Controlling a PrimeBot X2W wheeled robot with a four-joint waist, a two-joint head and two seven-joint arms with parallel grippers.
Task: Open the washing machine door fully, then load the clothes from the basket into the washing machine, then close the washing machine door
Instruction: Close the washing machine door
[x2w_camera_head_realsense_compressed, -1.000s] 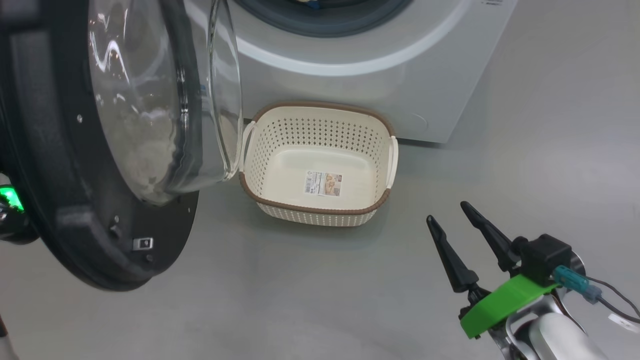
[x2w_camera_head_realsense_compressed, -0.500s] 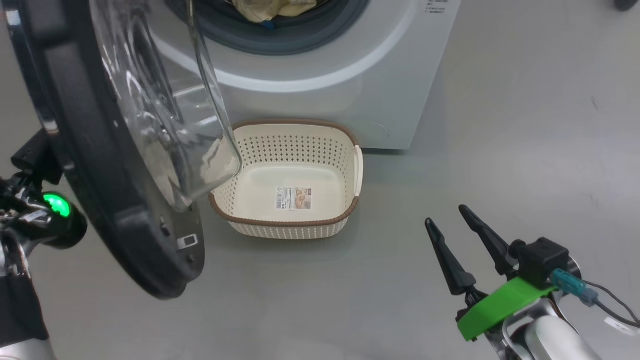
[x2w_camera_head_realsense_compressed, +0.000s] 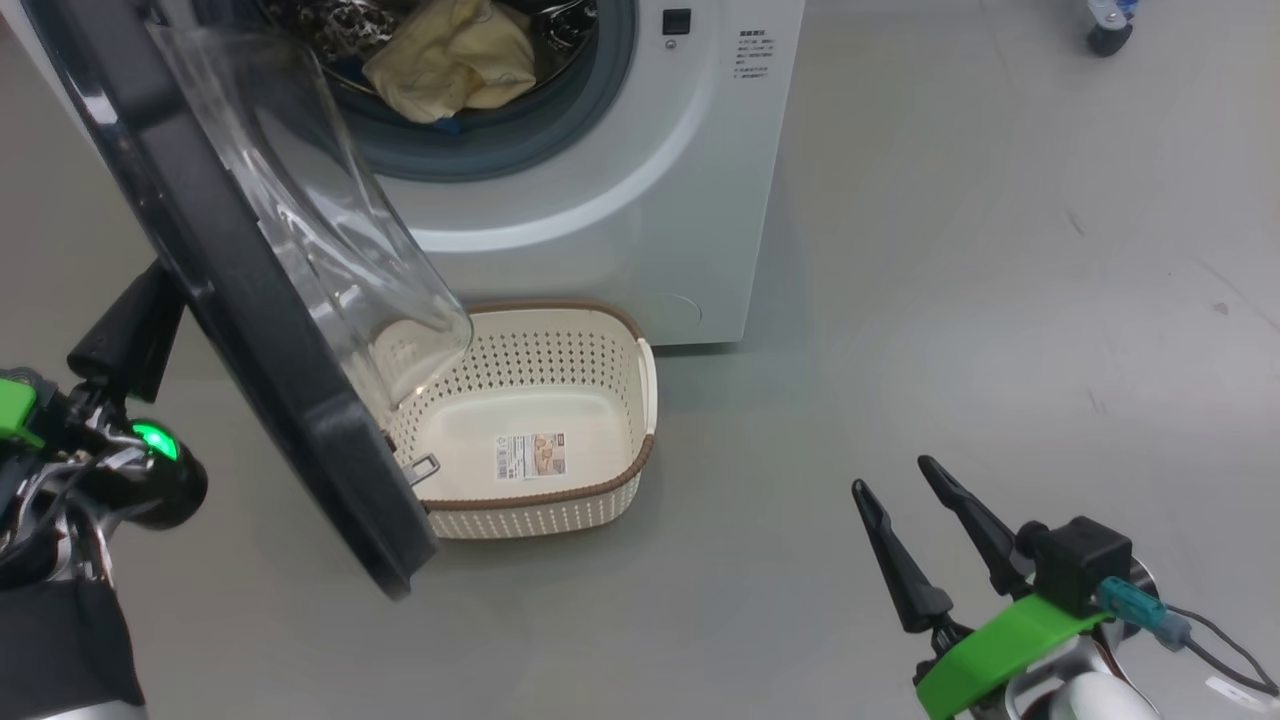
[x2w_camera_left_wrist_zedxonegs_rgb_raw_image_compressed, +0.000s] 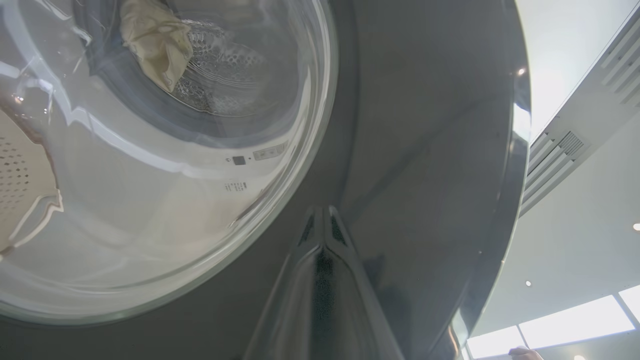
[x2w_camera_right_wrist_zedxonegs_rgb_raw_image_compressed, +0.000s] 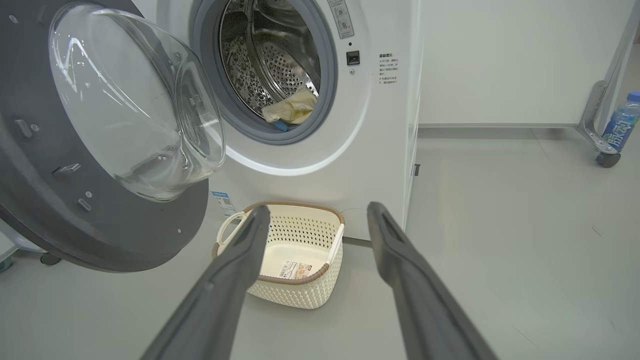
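Note:
The washing machine (x2w_camera_head_realsense_compressed: 600, 220) stands ahead with its mouth uncovered. Pale yellow clothes (x2w_camera_head_realsense_compressed: 450, 60) lie at the front of the steel drum, the same clothes (x2w_camera_right_wrist_zedxonegs_rgb_raw_image_compressed: 295, 107) showing in the right wrist view. The washing machine door (x2w_camera_head_realsense_compressed: 250, 300) hangs partly swung out at the left, its glass bowl reaching over the left side of the basket (x2w_camera_head_realsense_compressed: 540, 520). The basket holds only its label. My left gripper (x2w_camera_head_realsense_compressed: 150, 300) is shut behind the door, its tips (x2w_camera_left_wrist_zedxonegs_rgb_raw_image_compressed: 320, 212) against the black outer rim. Low at the right, my right gripper (x2w_camera_head_realsense_compressed: 892, 475) is open and holds nothing.
Grey floor stretches to the right of the machine. A drink bottle (x2w_camera_right_wrist_zedxonegs_rgb_raw_image_compressed: 620, 122) sits on a wheeled metal frame (x2w_camera_right_wrist_zedxonegs_rgb_raw_image_compressed: 597, 120) by the far wall at the right. The basket (x2w_camera_right_wrist_zedxonegs_rgb_raw_image_compressed: 300, 280) stands against the machine's front, under the door (x2w_camera_right_wrist_zedxonegs_rgb_raw_image_compressed: 100, 150).
The head camera has turned, bringing the drum and clothes into view. The door now shows more edge-on and overlaps the basket, with my left gripper behind it. My right gripper has moved a little.

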